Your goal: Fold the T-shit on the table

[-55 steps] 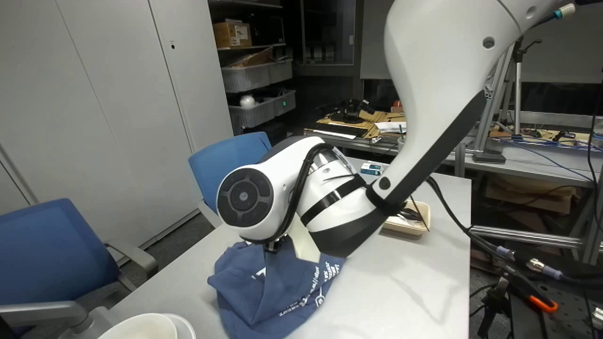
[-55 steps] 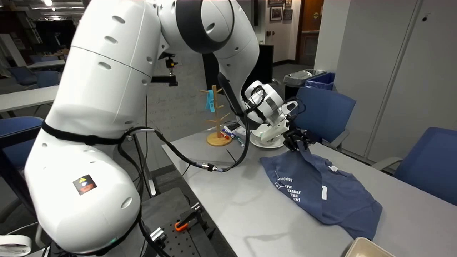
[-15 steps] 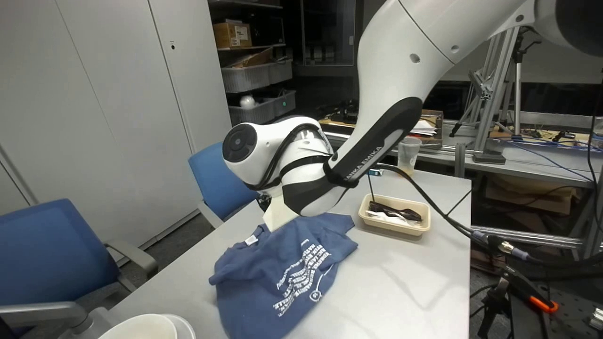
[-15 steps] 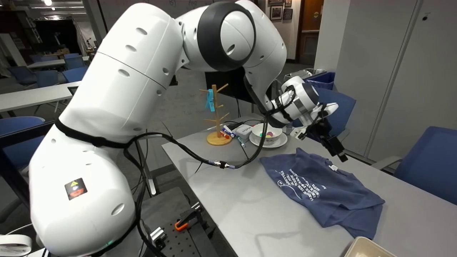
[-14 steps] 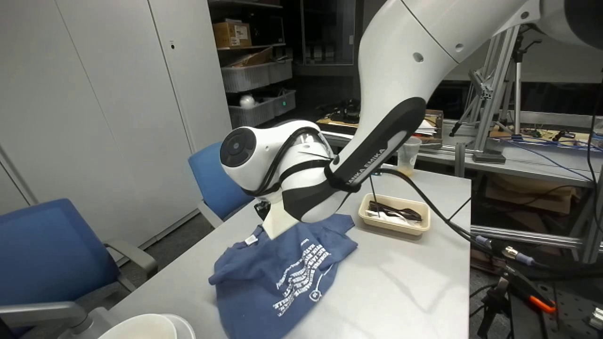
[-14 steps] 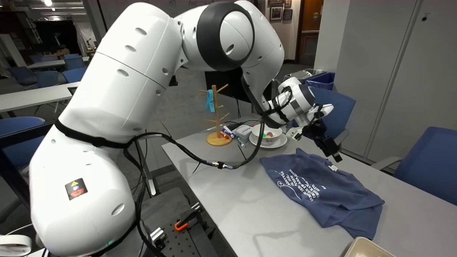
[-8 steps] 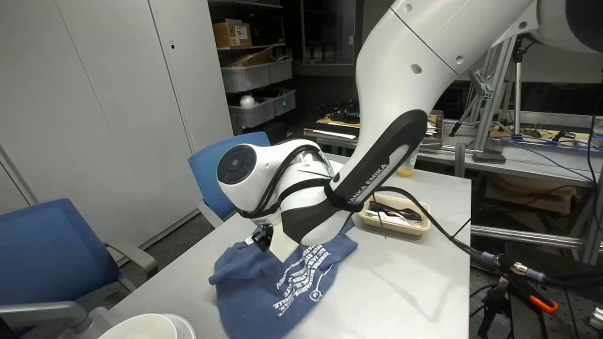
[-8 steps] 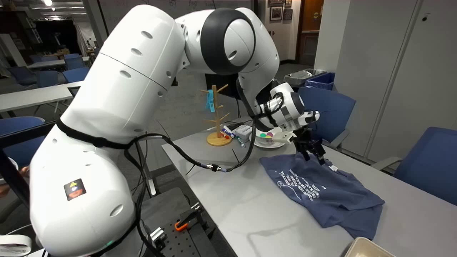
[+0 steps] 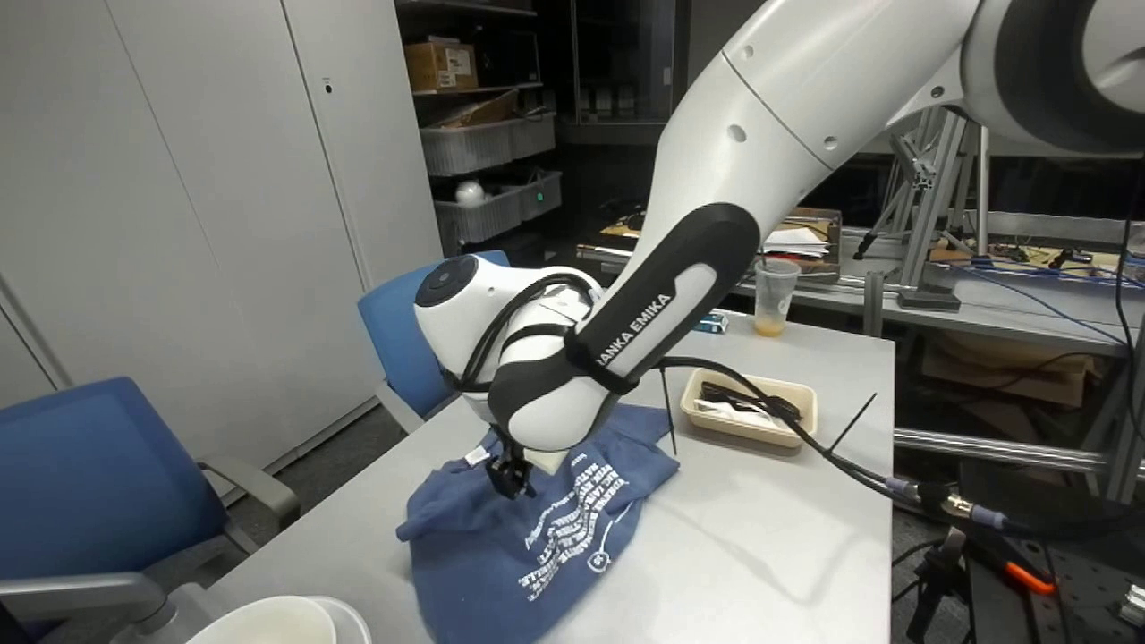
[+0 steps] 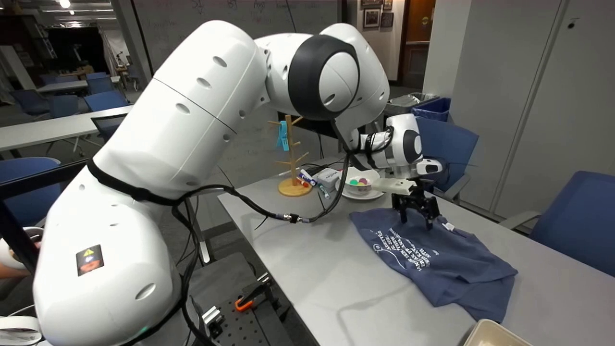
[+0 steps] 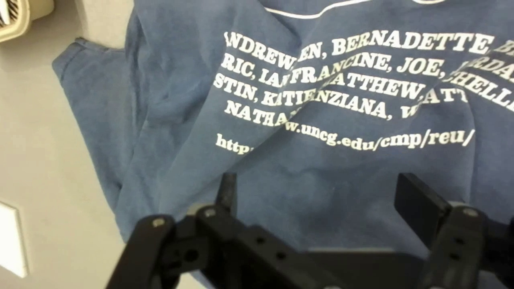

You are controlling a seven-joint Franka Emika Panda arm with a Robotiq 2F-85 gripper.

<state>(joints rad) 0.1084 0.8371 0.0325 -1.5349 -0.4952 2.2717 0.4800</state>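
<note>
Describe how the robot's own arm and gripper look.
The arm is white and rounded, with a black joint ring and black straps. Black cables run along it. A dark label bears a yellow triangle; white lettering ends "ANKA EMIKA". The gripper is black, with jointed, blocky fingers.
</note>
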